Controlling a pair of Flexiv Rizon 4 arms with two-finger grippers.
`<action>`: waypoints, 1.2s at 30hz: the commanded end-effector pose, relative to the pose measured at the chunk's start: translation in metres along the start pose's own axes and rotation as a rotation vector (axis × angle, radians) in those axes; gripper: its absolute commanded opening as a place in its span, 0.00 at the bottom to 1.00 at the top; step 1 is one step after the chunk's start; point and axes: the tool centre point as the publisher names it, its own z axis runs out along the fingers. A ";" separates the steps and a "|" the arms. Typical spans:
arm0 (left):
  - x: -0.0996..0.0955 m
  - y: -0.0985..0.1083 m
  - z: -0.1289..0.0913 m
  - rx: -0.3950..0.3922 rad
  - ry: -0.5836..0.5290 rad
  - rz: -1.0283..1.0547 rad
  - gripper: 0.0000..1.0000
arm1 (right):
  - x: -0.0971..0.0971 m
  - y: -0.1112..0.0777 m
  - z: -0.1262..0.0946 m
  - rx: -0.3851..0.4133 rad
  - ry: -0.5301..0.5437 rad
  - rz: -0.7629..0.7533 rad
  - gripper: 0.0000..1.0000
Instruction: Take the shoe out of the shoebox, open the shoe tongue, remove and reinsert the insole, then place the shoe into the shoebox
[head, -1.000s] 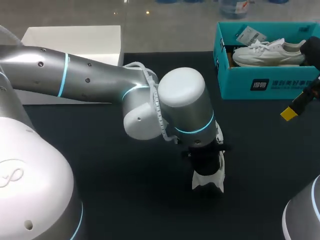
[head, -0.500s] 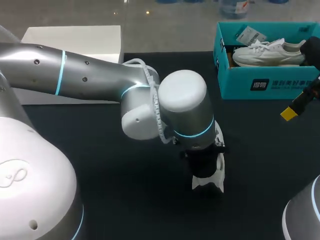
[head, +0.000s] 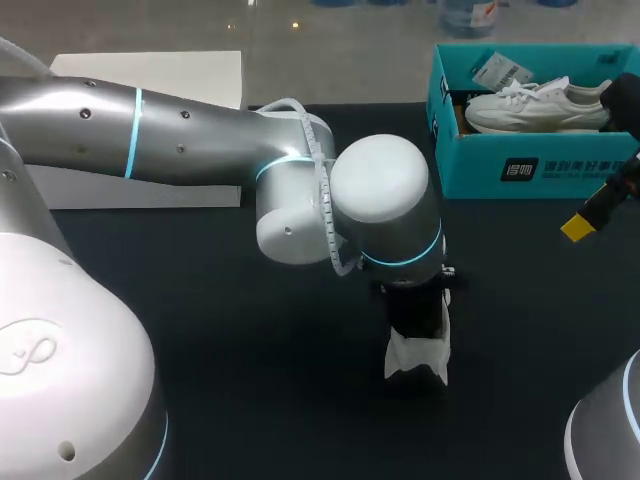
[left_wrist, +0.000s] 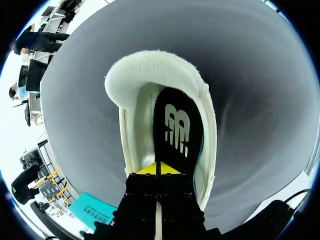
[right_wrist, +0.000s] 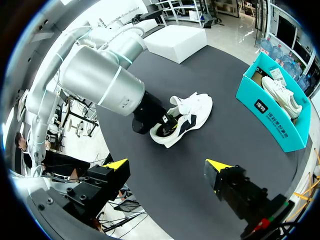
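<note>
Head view looks down on a matte black surface (head: 230, 400), flat and even. My left arm (head: 180, 150), smooth silver metal with a glowing blue ring and a rounded white joint, comes in from the left and reaches past the middle. Under its wrist, near the middle of the surface, sits the shoe (head: 415, 362), a white trainer of soft fabric. In the left wrist view its collar is thick, padded and rounded and its lining is pale cream. The insole (left_wrist: 177, 125) lies inside, a flat black slab with a white mark and a thin teal edge along one side. The left fingers (left_wrist: 148, 170) stand down in the shoe's opening, their yellow tips closed against each other with only a hairline between them. They rest at the insole beside its mark; whether any of it is nipped between them cannot be told. The right fingers (right_wrist: 116, 164) are spread wide, hold nothing and hang over the surface's right side, well apart from the shoe. The shoebox (head: 470, 160), teal card with straight walls and an open top, stands at the far right corner with a second shoe (head: 540, 105), white and laced, inside it. A plain white block (head: 150, 80) sits at the far left corner. A wide stretch of dark surface lies between shoe and shoebox, and the shoe is well in from every edge.
</note>
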 end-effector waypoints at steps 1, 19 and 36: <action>-0.001 0.005 -0.003 -0.015 0.013 0.002 0.00 | -0.001 0.002 0.000 0.006 0.002 0.002 1.00; 0.009 0.009 0.005 -0.049 0.060 -0.015 0.20 | -0.001 0.002 0.000 0.006 0.002 0.002 1.00; 0.016 -0.002 0.003 -0.055 0.080 -0.022 0.90 | -0.001 0.002 0.000 0.006 0.002 0.002 1.00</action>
